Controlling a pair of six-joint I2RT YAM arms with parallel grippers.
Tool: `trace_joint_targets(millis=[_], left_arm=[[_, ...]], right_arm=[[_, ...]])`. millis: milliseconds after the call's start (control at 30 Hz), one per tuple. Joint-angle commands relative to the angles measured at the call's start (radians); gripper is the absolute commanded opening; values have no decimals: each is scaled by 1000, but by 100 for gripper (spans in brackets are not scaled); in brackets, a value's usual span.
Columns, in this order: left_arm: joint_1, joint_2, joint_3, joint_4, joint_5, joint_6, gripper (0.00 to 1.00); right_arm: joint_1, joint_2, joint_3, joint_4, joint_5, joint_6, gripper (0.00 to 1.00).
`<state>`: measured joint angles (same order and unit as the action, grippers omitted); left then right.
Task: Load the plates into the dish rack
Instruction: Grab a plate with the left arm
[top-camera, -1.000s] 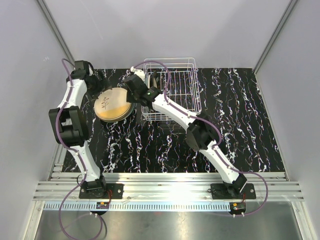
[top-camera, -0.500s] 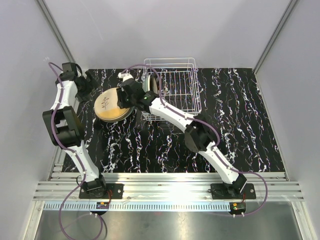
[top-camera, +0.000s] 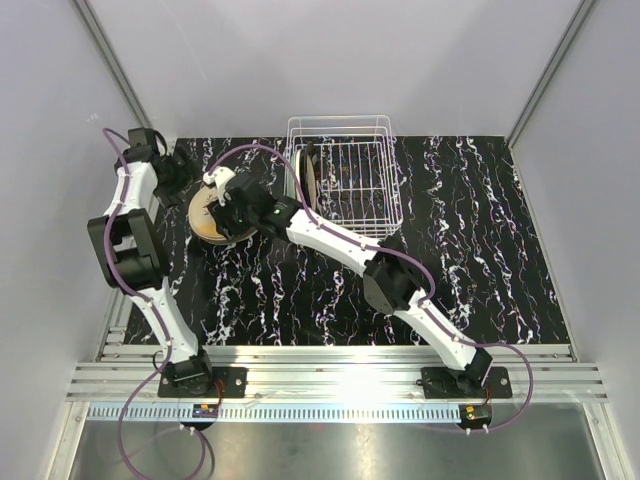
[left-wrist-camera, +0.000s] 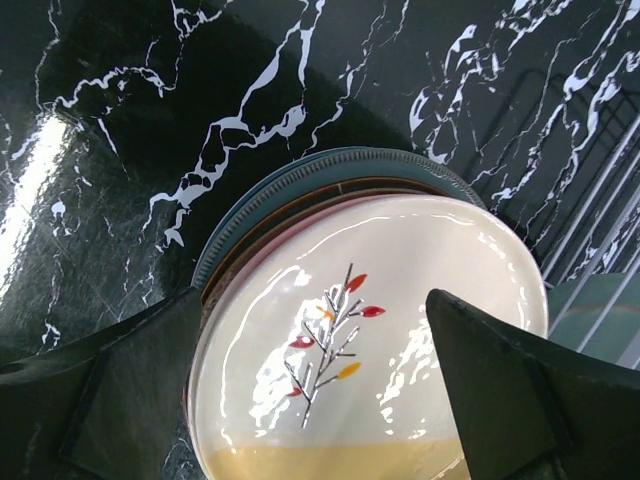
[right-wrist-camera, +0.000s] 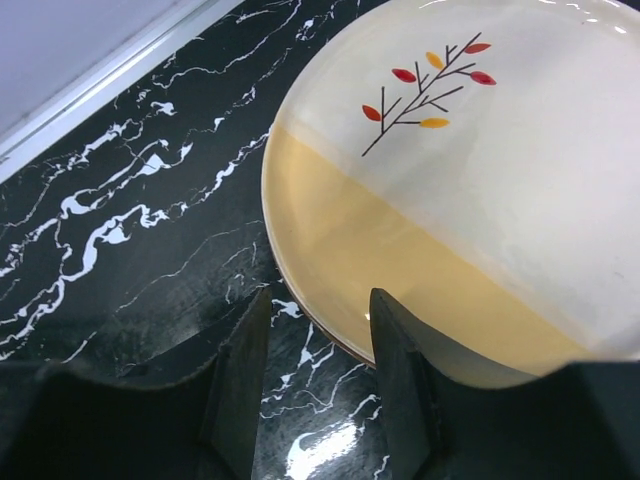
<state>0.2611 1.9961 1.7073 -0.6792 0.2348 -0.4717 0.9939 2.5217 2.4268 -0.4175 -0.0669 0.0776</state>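
We are on the next pick: our right tool, half open and empty, hovers, seemingly not touching, at the rim of the leaf-motif plate atop the stack left of the dish rack, while the left tool gapes empty; next, pinch that rim.

Bright – glare on table

Left arm and right arm: white links, black joints. Purple cables loop along each. Black bases. Small green light near right wrist. Left end effector and right end effector: dark matte angular fingers.
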Motion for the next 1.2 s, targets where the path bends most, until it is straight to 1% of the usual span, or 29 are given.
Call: trace_joint_targets(millis=[0,67,100,133,200,300,467,833,967,1033,1133,1167], left_arm=[[6,29,9,36,54,5,95],[6,41,8,43,67,5,89],[4,47,5,44,80,7,88],[4,50,5,49,86,4,87],[4,59,-1,55,103,2,79],[1,66,-6,59,106,1,75],[-6,79,-8,55,100,2,72],[-29,105,0,33,72,21,67],[-39,119,12,24,66,33,59],[-40,119,9,23,55,33,57],[-39,125,12,21,63,35,52],[-40,125,12,23,70,33,49]], right_arm=[[-5,-14,-6,-12,-31,-65,52],[-1,-14,-18,-17,-47,-73,52],[-1,-14,-21,-17,-51,-72,52],[2,-14,-23,-18,-60,-105,52],[5,-12,-31,-18,-65,-127,53],[9,-3,-31,-21,-71,-157,53],[12,14,-20,-24,-63,-190,53],[23,31,-14,-15,-106,-260,53],[26,34,-11,-26,-132,-303,53],[28,37,-8,-27,-145,-323,53],[32,37,-5,-21,-122,-343,51],[35,35,0,-18,-111,-358,50]])
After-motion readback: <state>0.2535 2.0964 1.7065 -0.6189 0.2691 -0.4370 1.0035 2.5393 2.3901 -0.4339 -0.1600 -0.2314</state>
